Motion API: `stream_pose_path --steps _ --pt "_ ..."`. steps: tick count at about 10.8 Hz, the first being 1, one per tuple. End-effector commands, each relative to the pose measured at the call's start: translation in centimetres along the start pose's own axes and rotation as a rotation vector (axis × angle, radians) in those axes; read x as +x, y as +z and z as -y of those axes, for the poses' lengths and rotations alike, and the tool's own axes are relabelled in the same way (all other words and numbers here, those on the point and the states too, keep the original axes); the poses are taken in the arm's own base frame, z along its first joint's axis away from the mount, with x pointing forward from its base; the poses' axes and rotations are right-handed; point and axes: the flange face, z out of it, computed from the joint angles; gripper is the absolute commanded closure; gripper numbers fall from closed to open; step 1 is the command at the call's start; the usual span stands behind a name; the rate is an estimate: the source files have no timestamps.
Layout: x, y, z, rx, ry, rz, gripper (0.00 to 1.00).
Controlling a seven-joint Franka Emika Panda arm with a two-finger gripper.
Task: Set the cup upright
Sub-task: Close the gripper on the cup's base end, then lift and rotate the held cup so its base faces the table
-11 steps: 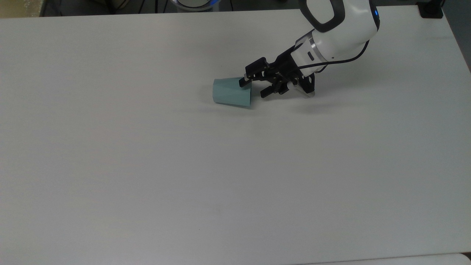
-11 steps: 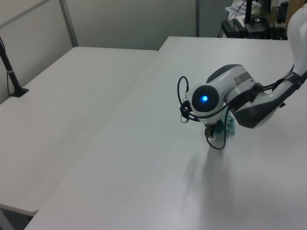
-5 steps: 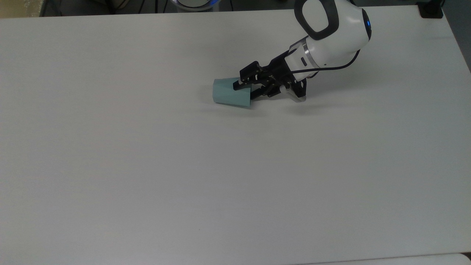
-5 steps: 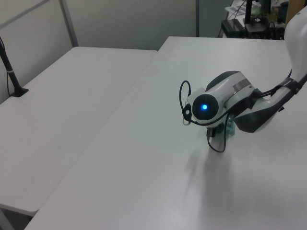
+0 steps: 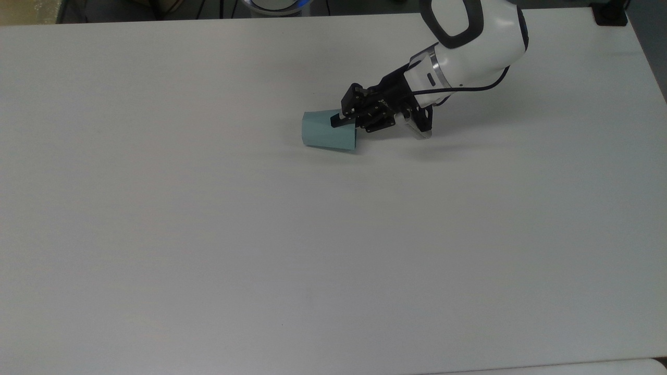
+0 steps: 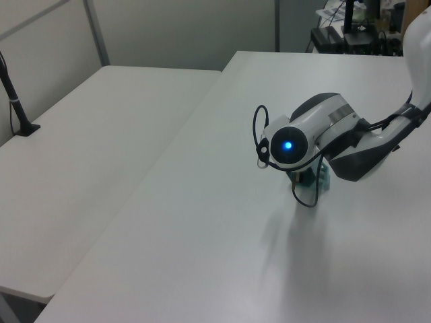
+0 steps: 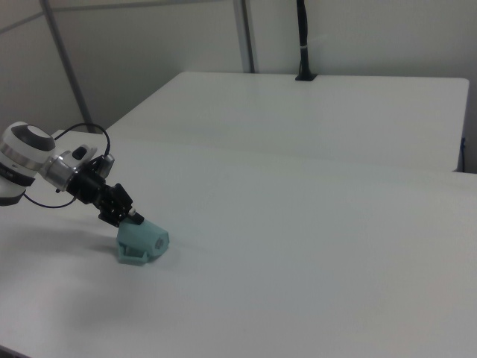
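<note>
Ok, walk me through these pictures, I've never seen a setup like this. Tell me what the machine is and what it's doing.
The white machine is a robot arm. At its end is a black gripper with two fingers. Three fixed cameras watch one white table: one from above, two from opposite sides. On the table lies a small pale green cup, on its side, its wide mouth toward the gripper. The fingers have closed on the cup's rim, as the right view shows. The cup is not yet upright.

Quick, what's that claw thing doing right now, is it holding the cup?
End effector: closed on the rim of the cup, which lies on its side.
</note>
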Motion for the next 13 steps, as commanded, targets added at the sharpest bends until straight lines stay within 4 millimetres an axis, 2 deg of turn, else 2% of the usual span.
stream_pose_path --steps 1,3,5,6,8,9,11,13 --pt "-0.9 1.2 1.7 -0.006 -0.033 -0.006 1.0" --pt "-0.8 1.2 1.5 -0.007 -0.053 -0.009 1.0" --pt "0.0 1.1 -0.3 -0.001 -0.022 -0.009 1.0" --pt "0.4 0.0 -2.2 0.023 -0.002 -0.018 1.0" --pt "1.3 -1.0 -6.6 0.072 0.025 -0.016 1.0" --pt "1.4 -1.4 -8.1 0.099 0.043 -0.016 1.0" --pt "1.9 -1.6 -11.7 0.161 0.06 -0.002 1.0" --pt "2.5 -0.9 -14.9 0.228 0.112 0.016 1.0"
